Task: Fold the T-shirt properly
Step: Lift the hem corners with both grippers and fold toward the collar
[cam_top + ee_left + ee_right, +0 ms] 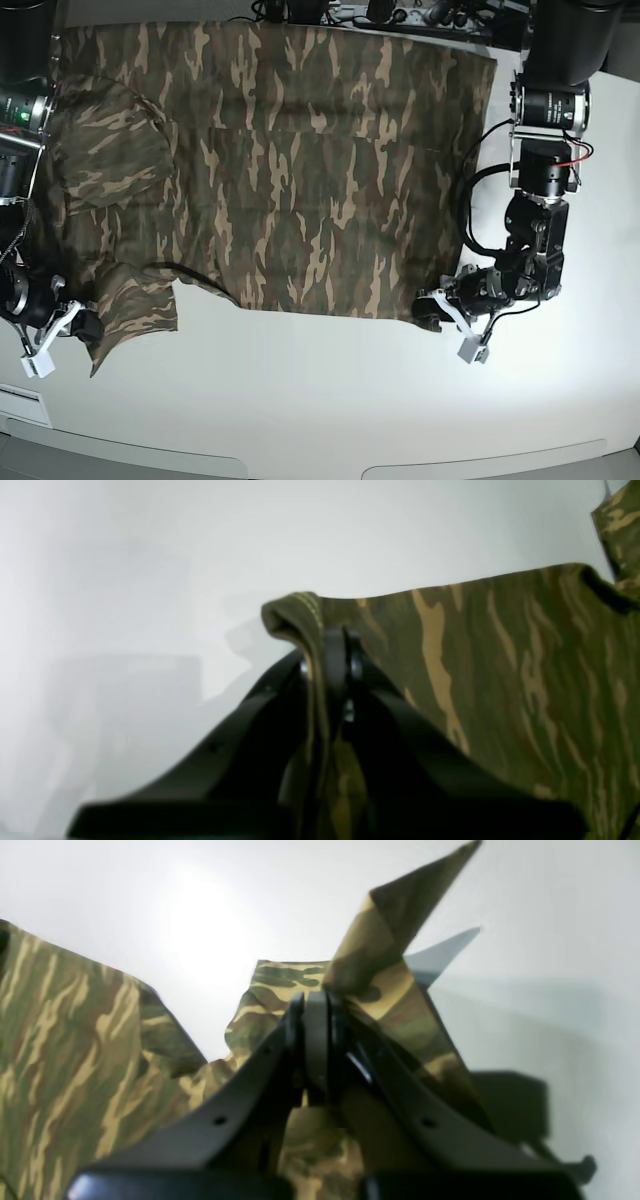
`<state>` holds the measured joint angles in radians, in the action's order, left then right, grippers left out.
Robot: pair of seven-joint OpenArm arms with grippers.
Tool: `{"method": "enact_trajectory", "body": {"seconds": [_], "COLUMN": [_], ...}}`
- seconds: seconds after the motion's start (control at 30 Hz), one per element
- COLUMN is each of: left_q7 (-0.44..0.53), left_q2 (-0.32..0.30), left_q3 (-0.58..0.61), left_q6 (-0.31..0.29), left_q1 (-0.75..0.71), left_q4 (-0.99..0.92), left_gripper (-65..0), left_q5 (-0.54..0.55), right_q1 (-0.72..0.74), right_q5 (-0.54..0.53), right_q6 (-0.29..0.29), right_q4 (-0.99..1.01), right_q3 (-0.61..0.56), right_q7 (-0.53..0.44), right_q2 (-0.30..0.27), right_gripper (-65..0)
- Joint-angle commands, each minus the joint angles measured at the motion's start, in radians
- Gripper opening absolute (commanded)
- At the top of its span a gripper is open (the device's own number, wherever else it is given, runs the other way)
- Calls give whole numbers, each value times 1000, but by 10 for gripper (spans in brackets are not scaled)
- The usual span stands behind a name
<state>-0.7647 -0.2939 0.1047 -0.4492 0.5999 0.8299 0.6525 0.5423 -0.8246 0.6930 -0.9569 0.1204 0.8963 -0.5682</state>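
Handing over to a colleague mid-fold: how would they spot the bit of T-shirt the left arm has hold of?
Start from the T-shirt spread across the white table. Follow its near hem to the corner on the base view's right, where the left gripper is shut on it. Unlike the sleeve in the right gripper, this corner has a straight stitched hem.

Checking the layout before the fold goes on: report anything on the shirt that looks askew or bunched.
The T-shirt lies mostly flat on the table, but the sleeve at the base view's lower left is crumpled and twisted where the right gripper is shut on it. The left gripper pinches a neat hem corner. No damage shows.
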Motion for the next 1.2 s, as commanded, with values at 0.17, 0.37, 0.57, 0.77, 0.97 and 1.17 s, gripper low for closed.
{"method": "enact_trajectory", "body": {"seconds": [0.17, 0.37, 0.57, 0.77, 0.97, 1.17], "left_q7": [3, -84, -173, -216, -232, -352], "left_q2": [-34, -33, -42, -74, -135, -172], "left_q3": [-4, -4, -4, -4, -4, -4], "left_q6": [-6, -82, -164, -246, -249, -249], "left_q1": [111, 123, 104, 104, 105, 104], "left_q4": [10, 10, 10, 21, 82, 146], "left_gripper": [-650, -650, -650, -650, -650, -650], "left_q5": [-13, 78, 177, 270, 334, 508], "right_q1": [14, 15, -19, -162, -300, -334], "right_q5": [-161, -272, -343, -311, -154, -35], "right_q6": [5, 5, 5, 5, 5, 5], "right_q4": [-19, -19, -42, -225, -453, -510], "right_q3": [5, 5, 5, 5, 6, 6], "right_q7": [69, 134, 201, 197, 125, 76], "right_q2": [-102, -148, -156, -166, -184, -189], "right_gripper": [-650, -650, -650, -650, -650, -650]}}
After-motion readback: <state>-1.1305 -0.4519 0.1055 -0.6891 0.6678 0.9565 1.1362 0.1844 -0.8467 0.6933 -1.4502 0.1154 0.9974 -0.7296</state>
